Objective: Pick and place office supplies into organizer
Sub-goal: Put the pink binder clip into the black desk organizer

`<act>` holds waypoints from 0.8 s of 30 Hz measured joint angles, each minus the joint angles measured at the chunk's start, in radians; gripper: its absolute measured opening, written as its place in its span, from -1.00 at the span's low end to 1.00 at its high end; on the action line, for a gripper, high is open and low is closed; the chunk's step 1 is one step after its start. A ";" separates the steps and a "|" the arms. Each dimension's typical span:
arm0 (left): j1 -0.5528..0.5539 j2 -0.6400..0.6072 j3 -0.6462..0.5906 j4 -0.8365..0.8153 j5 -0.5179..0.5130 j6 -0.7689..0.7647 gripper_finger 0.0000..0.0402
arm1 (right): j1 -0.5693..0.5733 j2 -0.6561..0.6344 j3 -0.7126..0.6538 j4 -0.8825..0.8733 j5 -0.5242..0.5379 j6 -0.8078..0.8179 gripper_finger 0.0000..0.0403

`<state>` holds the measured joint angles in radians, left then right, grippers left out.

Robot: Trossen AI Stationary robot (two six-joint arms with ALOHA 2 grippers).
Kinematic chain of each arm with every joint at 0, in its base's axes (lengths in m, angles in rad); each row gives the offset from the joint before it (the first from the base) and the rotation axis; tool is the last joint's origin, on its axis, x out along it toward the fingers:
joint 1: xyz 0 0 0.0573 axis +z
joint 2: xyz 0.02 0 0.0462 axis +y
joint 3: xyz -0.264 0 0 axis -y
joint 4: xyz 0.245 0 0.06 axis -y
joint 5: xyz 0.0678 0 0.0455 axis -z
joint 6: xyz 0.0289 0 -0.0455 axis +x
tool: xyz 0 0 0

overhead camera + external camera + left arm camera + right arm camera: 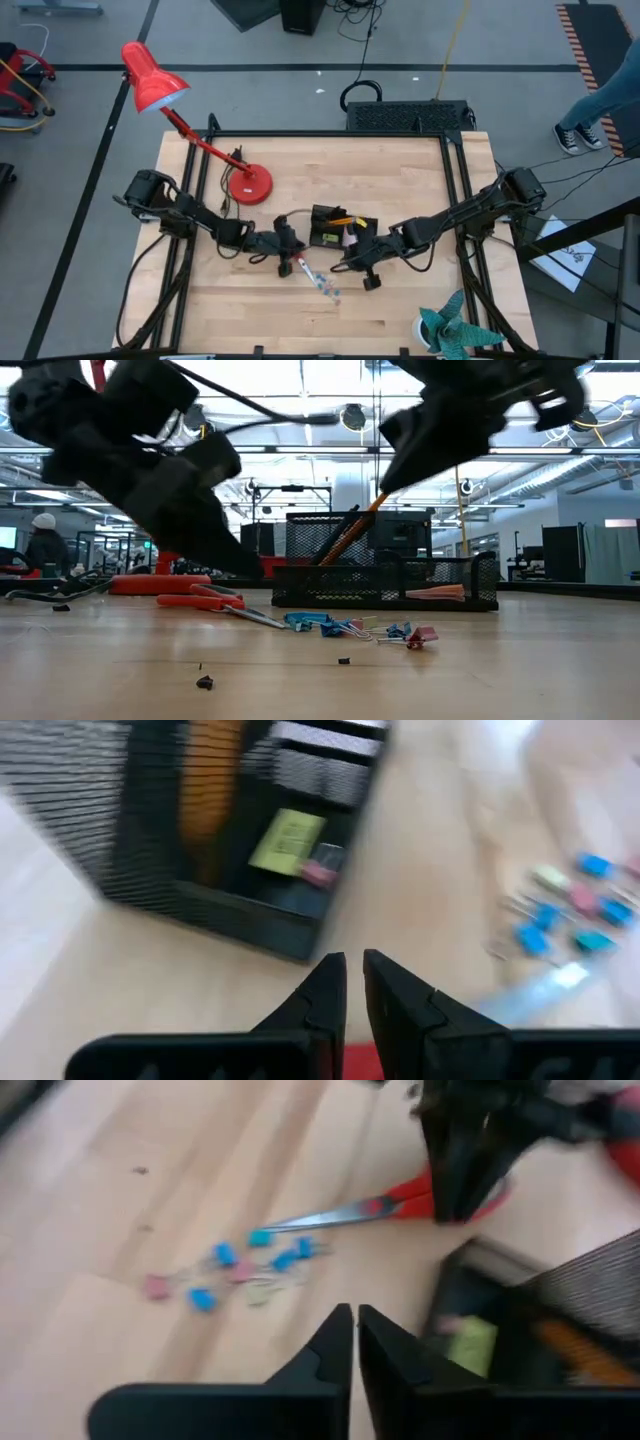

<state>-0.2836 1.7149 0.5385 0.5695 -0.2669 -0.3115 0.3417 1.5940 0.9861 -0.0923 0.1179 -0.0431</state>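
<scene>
The red-handled scissors lie flat on the table, blades toward the coloured clips scattered near the front. The black organizer stands behind them; an orange pencil leans in it, and a yellow note lies inside. My left gripper is slightly open and points down at the scissors' red handle. My right gripper is shut and hovers just in front of the organizer's near side, holding nothing. My left gripper comes from above with slightly open fingers at the scissors' red handle, which shows under the fingers. The scissors lie flat on the table. Whether the fingers touch the handle I cannot tell.
The red desk lamp stands behind the left gripper, its base close to the scissors. A teal leafy object sits at the near right corner. Bare wood lies in front of the clips. A person's legs show beyond the table's right side.
</scene>
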 joint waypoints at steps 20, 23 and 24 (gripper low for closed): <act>-0.088 -0.001 0.000 -0.008 -0.205 0.063 -0.77 | 0.139 0.235 0.014 0.234 0.065 0.490 -0.14; -0.088 -0.001 0.000 -0.011 -0.205 0.063 -0.77 | 0.145 0.279 0.050 0.229 0.073 0.541 -0.19; -0.088 -0.001 0.000 -0.016 -0.205 0.063 -0.77 | 0.146 0.287 0.060 0.213 0.080 0.553 -0.20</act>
<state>-0.3714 1.7138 0.5381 0.5539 -0.4721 -0.2485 0.4873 1.8812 1.0464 0.1203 0.1979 0.5098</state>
